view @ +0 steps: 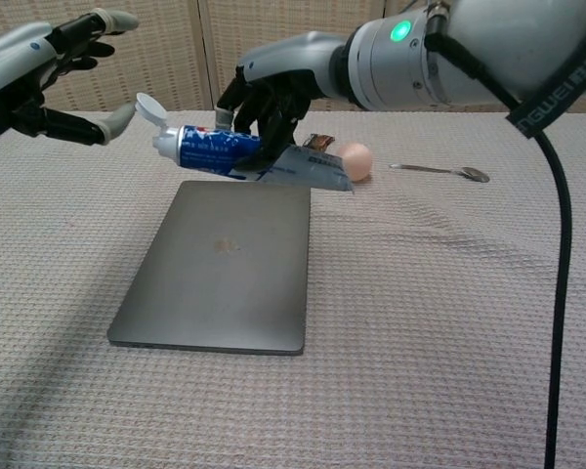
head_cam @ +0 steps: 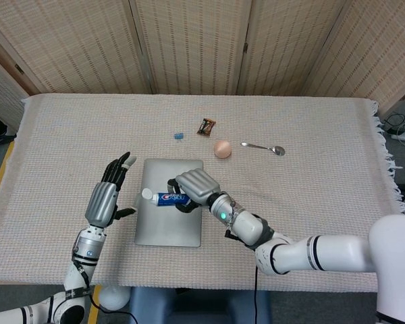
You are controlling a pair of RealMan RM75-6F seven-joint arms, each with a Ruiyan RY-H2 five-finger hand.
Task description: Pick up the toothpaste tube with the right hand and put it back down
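Right robot hand (head_cam: 197,187) (view: 273,93) grasps the tube (head_cam: 166,198) (view: 220,149) around its middle, fingers wrapped over it. Tube is in the air above the laptop (head_cam: 169,216) (view: 225,269), not touching it; white cap end points to the robot's left, crimped tail to the right, tail slightly lower in chest view. Cap (view: 146,106) looks flipped open.

Left robot hand (head_cam: 106,196) (view: 39,73) is released, fingers spread, holding nothing; it hovers just left of the laptop's edge, thumb tip near the cap but apart from it.

Closed grey laptop lies flat on the cloth-covered counter (head_cam: 310,148) (view: 449,322). Further back on the counter: egg (head_cam: 222,149) (view: 355,160), spoon (head_cam: 263,147) (view: 441,172) to its right, small dark wrapper (head_cam: 206,126) behind, tiny blue item (head_cam: 179,136) left of that, too small to identify. Folding screens (head_cam: 189,40) behind the counter.
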